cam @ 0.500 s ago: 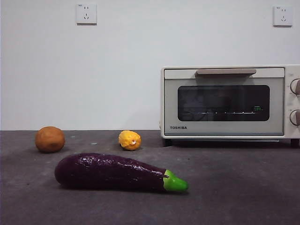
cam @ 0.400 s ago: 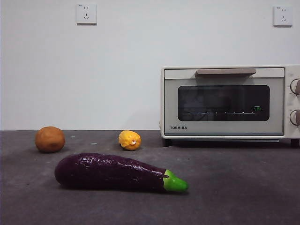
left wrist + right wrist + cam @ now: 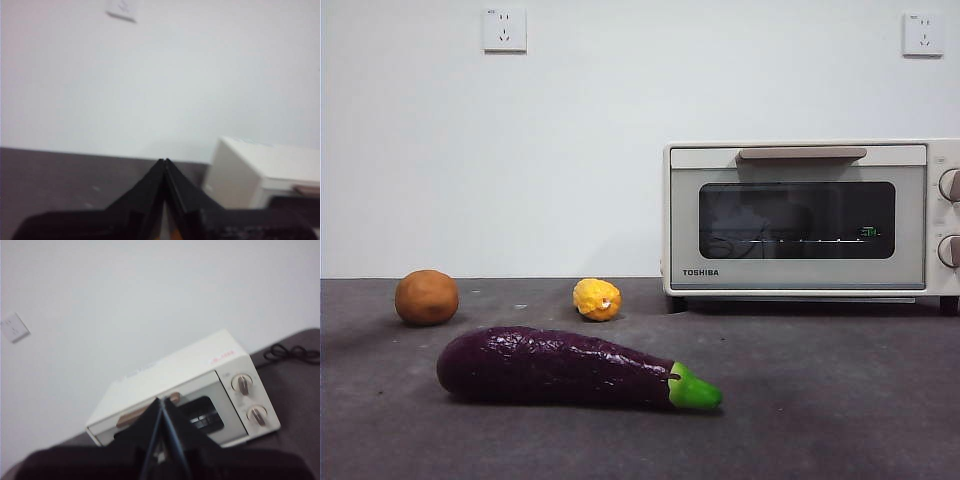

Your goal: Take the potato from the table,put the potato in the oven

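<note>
potato (image 3: 426, 297): lay on table (image 3: 820, 400), left of eggplant (image 3: 570, 368)
oven (image 3: 810, 218): door closed
left gripper (image 3: 164, 161): jaws closed, empty
right gripper (image 3: 162, 399): jaws closed, empty

Potato (image 3: 426, 297) on table (image 3: 820, 400) – oven (image 3: 800, 218) closed

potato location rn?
Front view: the potato sits on the table at far left, near the back wall, left of the yellow lump and behind the eggplant. No gripper is near it.

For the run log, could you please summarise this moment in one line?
potato: on table | oven: door closed | left claw: shut | right claw: shut
</note>
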